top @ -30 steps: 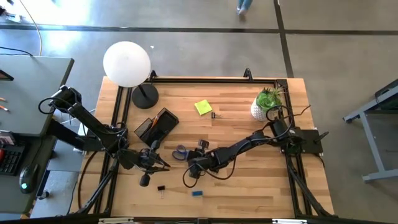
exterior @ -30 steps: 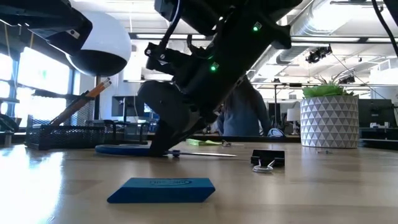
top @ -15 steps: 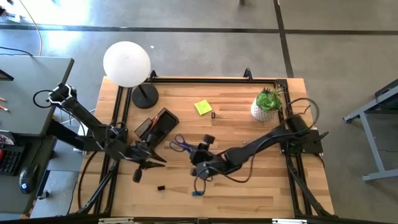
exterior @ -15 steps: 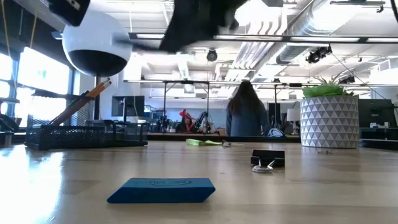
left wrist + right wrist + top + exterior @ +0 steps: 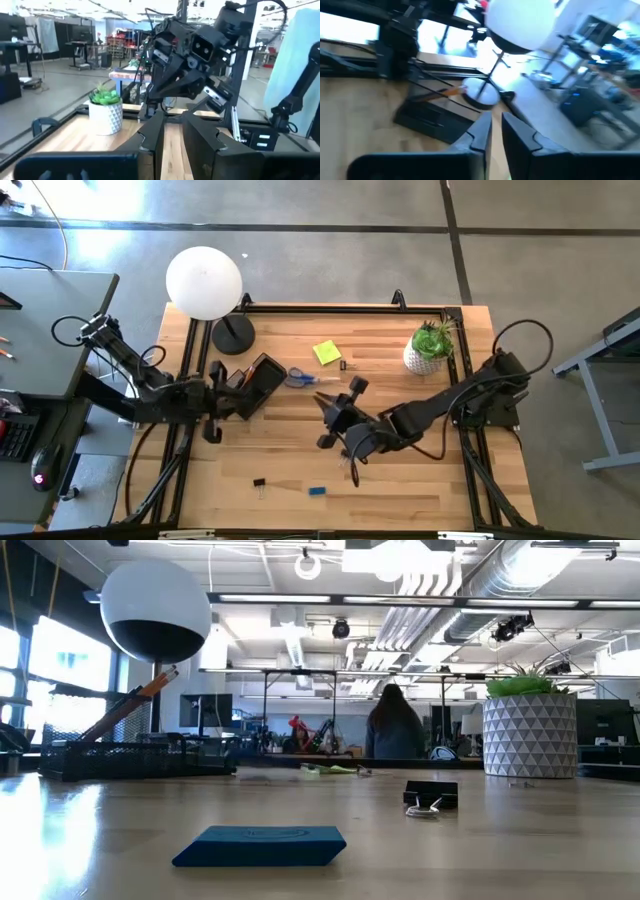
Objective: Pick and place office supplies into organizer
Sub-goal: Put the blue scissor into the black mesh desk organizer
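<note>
The organizer (image 5: pixel 256 381) is seen lying toward the tabletop's left edge, just in front of the lamp base (image 5: pixel 232 335), with an orange pencil (image 5: pixel 140 700) propped in it. The left end effector (image 5: pixel 228 392) is held high above the tabletop. Its fingers are parted a little and nothing is gripped; there is no contact with the tray.

The right end effector (image 5: pixel 323 400) is poised above mid-tabletop. Its fingers are drawn almost together, only a slim gap is left, and nothing is held between them.

The blue-handled scissors (image 5: pixel 299 377) are found just beside the organizer's right side, flat on the wood. They are judged light but rigid, with slick plastic loops, so a pinch across the pivot or the neck of the handles is favoured. The blades would offer little purchase.

The yellow sticky-note pad (image 5: pixel 326 352) is seen nearer the far edge. It is thin and soft-leaved, and it would best be nipped across two opposite sides, low down, so that sheets are not peeled up.

Close to the near edge, the blue eraser (image 5: pixel 262 845) is expected to be rubbery and forgiving, and it should be taken across its narrow width. The black binder clip (image 5: pixel 430 795) is small and skittish, and its body should be gripped, not the wire loops.
</note>
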Motion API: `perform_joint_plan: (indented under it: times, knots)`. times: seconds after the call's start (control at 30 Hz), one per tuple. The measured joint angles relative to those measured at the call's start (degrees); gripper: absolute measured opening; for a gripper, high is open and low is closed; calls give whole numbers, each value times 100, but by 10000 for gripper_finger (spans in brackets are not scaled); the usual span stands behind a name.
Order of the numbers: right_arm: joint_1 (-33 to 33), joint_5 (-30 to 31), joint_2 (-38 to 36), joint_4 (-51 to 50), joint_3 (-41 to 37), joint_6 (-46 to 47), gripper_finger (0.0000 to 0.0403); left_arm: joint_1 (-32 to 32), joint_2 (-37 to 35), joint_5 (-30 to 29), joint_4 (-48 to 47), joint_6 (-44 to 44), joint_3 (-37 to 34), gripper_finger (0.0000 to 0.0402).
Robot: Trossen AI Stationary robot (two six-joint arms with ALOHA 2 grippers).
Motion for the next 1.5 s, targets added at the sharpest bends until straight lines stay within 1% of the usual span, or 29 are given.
perform_joint_plan:
  times: [0.1,0.17,0.23,0.33,0.4,0.47,0.53,0.6,0.67,0.73,0.83,0.9,0.97,1.03,1.1,1.2,1.3,1.4,1.5]
  knots:
    - [-164,-624,2,-35,0,115,17,-4,-42,44,251,112,0,60]
    - [-341,-1050,104,-21,7,217,15,0,-34,45,446,283,0,60]
    - [-543,-1229,272,-112,7,237,19,0,3,50,692,447,0,60]
    - [-878,-1242,527,-193,0,205,39,0,31,58,787,575,40,60]
    - [-1128,-1369,673,-242,0,197,58,0,63,59,800,666,154,60]
    - [-1364,-1710,811,-308,0,197,80,42,115,48,799,782,278,60]
    - [-1580,-2132,941,-270,0,212,102,201,195,189,592,741,380,60]
    - [-1750,-2503,1078,-220,0,208,121,448,310,646,207,400,422,60]
    - [-1878,-2743,1190,-239,0,192,136,799,484,1369,-10,48,420,60]
    - [-1979,-2822,1290,-253,0,119,147,1192,748,2359,66,-102,418,60]
    - [-2072,-2993,1443,-325,0,34,157,1674,1186,3894,757,-271,423,60]
    - [-2110,-3088,1542,-363,0,16,158,1937,1441,4477,1068,-444,422,60]
    - [-2137,-3257,1610,-375,0,-36,155,2106,1552,4775,1135,-625,449,60]
    - [-2165,-3397,1660,-386,0,-85,150,2210,1549,4890,780,-882,563,60]
    - [-2207,-3535,1696,-379,0,-182,144,2223,1532,4808,138,-1083,670,60]
    - [-2313,-3799,1700,-348,0,-261,136,2161,1541,4396,-854,-1238,876,60]
    - [-2465,-4270,1727,-352,0,-237,131,2171,1554,4073,-1542,-1136,1085,60]
    - [-2576,-4583,1835,-288,0,-264,129,2175,1542,4105,-1742,-1009,1278,60]
    - [-2628,-4673,1974,-306,-1,-416,130,2169,1485,4428,-1782,-872,1424,60]
